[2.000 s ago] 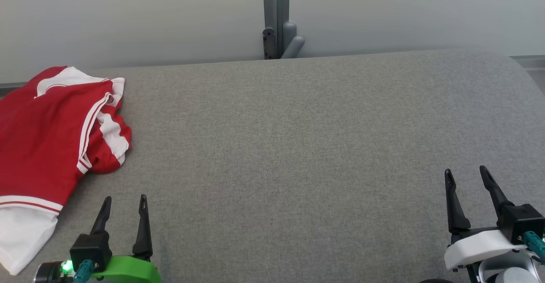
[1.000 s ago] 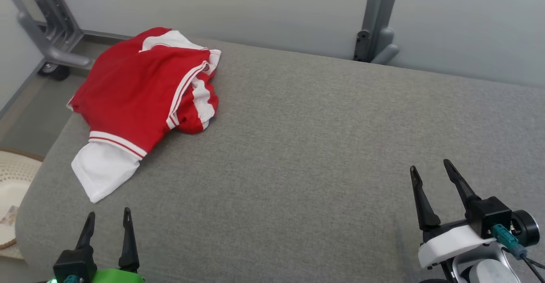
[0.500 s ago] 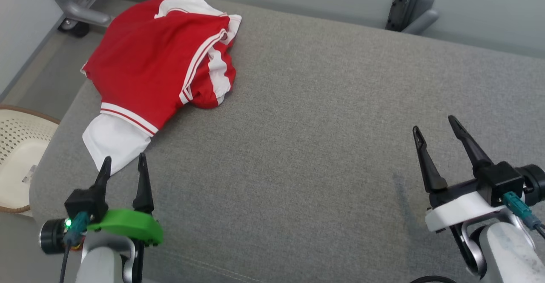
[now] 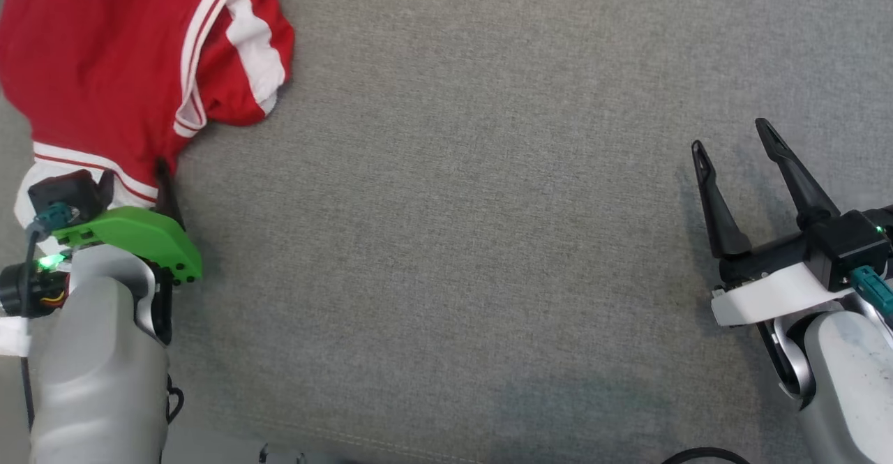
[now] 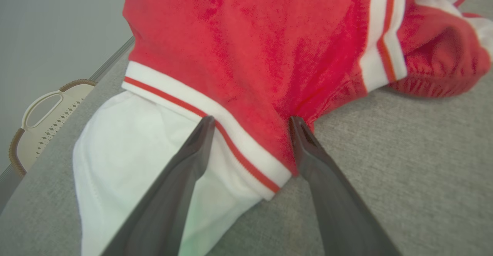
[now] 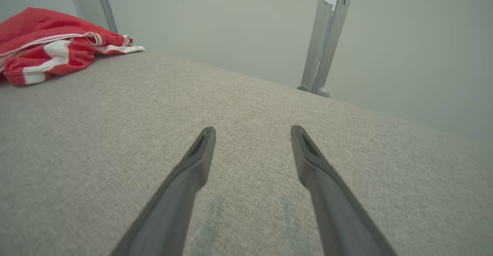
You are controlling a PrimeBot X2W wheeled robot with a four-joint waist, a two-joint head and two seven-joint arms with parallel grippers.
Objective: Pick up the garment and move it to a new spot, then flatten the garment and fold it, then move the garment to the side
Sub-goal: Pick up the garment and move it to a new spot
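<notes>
The garment (image 4: 104, 52) is a red shirt with white stripes and a white sleeve, bunched at the upper left of the grey padded table (image 4: 453, 206). My left gripper (image 4: 132, 178) stands open at the shirt's near edge. In the left wrist view the left gripper (image 5: 250, 121) straddles the red hem and white band of the garment (image 5: 246, 48), fingertips over the cloth, not closed on it. My right gripper (image 4: 732, 139) hangs open over bare table at the right. The right wrist view shows the right gripper (image 6: 252, 131) above the table, with the garment (image 6: 50, 44) far off at the left.
A cream perforated basket (image 5: 42, 121) sits below the table's left edge. A grey metal post (image 6: 327, 32) rises behind the table's far edge before a pale wall. The table's middle and right are bare grey fabric.
The head camera has tilted down and turned, shifting the whole picture. My left gripper has reached forward onto the shirt's near edge. Both grippers have stayed open.
</notes>
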